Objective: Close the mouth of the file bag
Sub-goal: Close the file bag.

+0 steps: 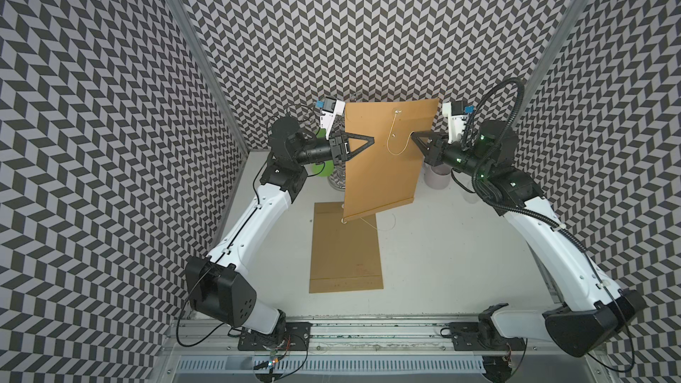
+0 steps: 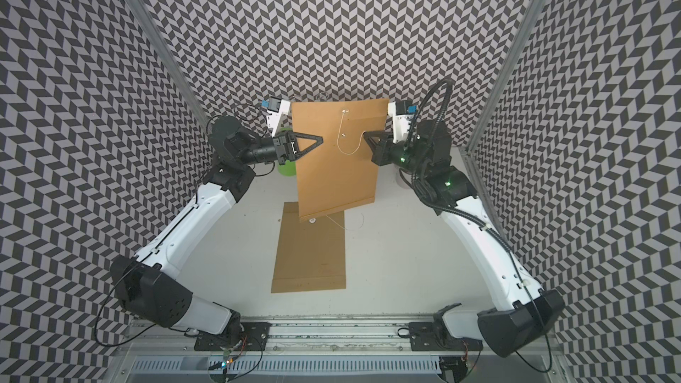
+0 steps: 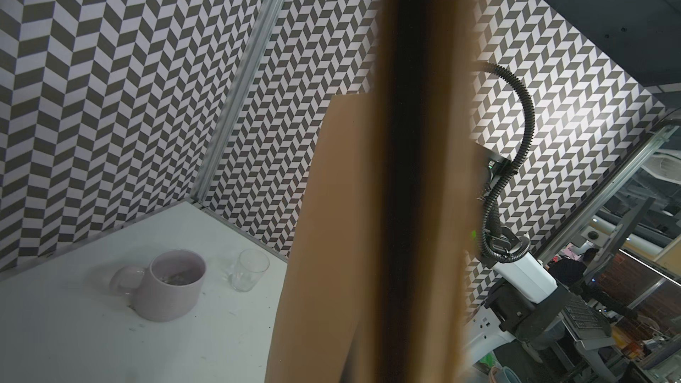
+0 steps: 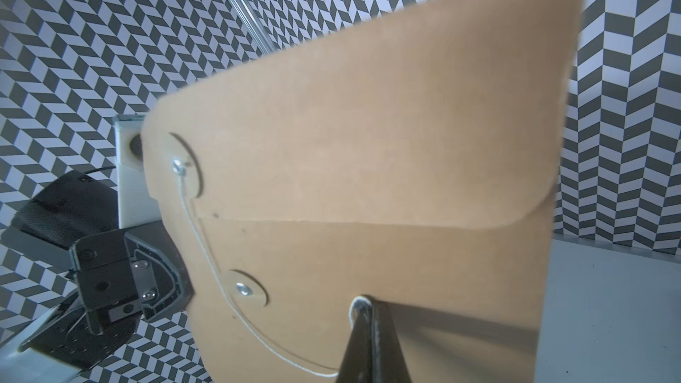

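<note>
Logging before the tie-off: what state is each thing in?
Brown kraft file bag: held up, flap folded down, untied.
White closure string: loose, unwound.
Left gripper: shut on bag's edge.
Right gripper: shut on string.
Second brown file bag: flat on table.
Pink ceramic mug: upright.
Clear drinking glass: upright.

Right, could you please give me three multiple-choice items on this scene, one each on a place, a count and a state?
1. Where is the second file bag?
A. Flat on the table.
B. Leaning on the back wall.
C. Standing upright on its edge.

2. How many round buttons show on the held file bag?
A. One.
B. Two.
C. Four.

3. How is its string?
A. Wound round both buttons.
B. Slack, from the upper button to the shut jaws of the right gripper.
C. Missing.

1 A: it lies flat below the held one.
2 B: the upper one and a lower button show in the right wrist view.
3 B: it sags past the lower one, unwound.
</note>
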You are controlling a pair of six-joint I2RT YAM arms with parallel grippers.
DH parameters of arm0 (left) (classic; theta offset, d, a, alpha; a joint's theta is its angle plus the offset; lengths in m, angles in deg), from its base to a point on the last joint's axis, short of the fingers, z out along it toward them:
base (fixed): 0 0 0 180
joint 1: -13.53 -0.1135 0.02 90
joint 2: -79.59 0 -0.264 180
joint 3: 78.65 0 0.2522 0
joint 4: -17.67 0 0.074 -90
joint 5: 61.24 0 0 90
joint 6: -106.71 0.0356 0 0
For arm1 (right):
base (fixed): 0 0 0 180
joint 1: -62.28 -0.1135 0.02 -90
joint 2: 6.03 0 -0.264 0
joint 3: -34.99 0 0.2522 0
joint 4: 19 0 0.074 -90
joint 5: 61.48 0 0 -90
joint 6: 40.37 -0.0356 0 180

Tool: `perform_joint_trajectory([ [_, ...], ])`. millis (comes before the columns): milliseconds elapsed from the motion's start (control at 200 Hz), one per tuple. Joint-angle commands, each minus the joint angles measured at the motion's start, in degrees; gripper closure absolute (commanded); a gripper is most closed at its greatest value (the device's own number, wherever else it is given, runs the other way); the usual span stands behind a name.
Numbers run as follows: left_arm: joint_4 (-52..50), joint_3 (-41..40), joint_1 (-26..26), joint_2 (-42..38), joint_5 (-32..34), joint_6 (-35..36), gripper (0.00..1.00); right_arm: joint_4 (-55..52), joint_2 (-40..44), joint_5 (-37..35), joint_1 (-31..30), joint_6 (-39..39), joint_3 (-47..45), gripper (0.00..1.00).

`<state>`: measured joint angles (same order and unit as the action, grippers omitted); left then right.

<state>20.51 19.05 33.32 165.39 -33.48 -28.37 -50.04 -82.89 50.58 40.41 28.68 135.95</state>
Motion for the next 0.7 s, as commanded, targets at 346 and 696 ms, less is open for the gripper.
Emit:
perform_joint_trajectory([
  [346,14.7,-5.4,2.4,-1.5,-0.9,-13.7,1.00,-1.3,-0.7,-5.3,1.4,-2.3,4.9,1.00],
  [696,15.7,-4.8,-0.3,1.7,8.9,-22.9,1.00,-5.0,1.9,-3.9,1.1,0.1,3.3,1.00],
])
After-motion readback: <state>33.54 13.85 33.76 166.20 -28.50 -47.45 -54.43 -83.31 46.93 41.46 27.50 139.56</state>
